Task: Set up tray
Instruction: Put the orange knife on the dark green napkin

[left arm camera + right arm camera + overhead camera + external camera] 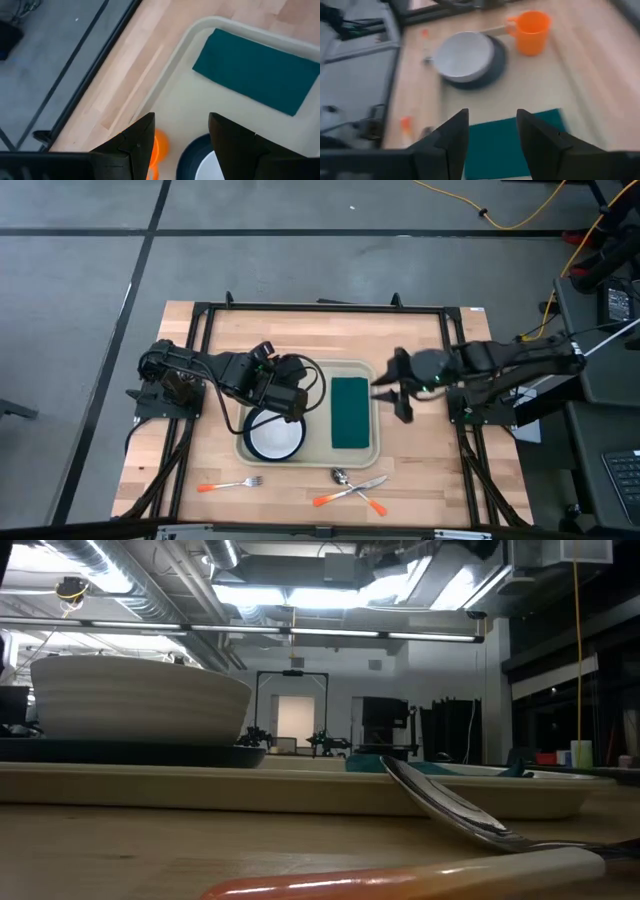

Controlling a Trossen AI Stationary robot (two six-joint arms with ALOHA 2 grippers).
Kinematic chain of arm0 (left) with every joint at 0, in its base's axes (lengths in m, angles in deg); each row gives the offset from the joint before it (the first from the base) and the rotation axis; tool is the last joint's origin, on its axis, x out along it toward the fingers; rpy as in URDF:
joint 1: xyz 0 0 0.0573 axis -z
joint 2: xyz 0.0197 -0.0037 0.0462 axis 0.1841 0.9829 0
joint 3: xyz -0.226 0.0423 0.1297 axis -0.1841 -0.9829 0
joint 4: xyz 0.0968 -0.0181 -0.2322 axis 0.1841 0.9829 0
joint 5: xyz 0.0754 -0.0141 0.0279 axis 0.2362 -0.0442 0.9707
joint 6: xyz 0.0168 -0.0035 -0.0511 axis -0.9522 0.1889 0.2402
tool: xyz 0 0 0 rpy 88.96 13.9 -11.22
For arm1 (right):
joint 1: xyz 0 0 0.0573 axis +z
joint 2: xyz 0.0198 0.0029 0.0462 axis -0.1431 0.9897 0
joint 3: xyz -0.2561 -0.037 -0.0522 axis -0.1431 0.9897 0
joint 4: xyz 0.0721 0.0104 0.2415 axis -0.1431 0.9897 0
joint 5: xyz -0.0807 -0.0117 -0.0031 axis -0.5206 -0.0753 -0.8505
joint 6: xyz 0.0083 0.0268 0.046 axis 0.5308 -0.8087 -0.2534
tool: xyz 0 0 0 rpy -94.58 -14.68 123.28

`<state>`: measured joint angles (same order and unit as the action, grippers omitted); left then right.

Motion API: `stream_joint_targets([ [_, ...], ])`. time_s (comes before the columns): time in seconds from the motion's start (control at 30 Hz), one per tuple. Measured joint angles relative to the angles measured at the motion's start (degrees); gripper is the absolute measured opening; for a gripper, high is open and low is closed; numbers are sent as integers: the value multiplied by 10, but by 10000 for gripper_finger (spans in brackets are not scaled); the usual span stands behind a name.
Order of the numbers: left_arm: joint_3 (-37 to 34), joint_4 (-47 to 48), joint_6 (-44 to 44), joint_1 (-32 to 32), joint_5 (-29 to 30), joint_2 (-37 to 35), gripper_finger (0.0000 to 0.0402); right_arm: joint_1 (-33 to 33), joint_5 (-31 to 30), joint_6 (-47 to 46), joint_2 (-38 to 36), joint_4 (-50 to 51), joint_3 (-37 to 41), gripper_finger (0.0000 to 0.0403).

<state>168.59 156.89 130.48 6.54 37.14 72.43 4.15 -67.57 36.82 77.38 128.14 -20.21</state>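
Cutlery nearest us, spoon (450, 805), knife (352, 492) and fork (228, 485), awaits on the worktop (420, 470); our tray (375, 442) holds plate (495, 67), bowl (274, 436), napkin (350, 412), cup (530, 32); both grippers' (285, 395) (390, 400) fingers apart, empty.

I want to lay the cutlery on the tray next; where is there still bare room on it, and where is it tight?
On the tray, a strip lies bare between the bowl on its plate and the green napkin. The far left corner is crowded: the orange cup stands there under the left hand. The right hand hovers by the napkin's right edge.
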Motion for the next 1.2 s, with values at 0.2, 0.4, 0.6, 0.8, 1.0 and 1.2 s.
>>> stream_joint_targets([
  [0.2,0,0,-63,0,0,-1,180,100,-73,-158,28,-6,0,169],
  [0.4,0,0,-97,0,20,-15,180,194,-87,-299,105,-20,0,168],
  [0.6,0,-6,-121,2,5,-21,180,258,-94,-405,188,-80,0,168],
  [0.8,-9,-100,-142,20,-93,-4,180,295,-107,-483,245,-97,0,168],
  [1.0,-63,-268,-149,70,-130,7,180,324,-102,-609,249,43,0,168],
  [1.2,-144,-398,-63,101,-192,39,180,345,-76,-636,236,162,0,168],
])
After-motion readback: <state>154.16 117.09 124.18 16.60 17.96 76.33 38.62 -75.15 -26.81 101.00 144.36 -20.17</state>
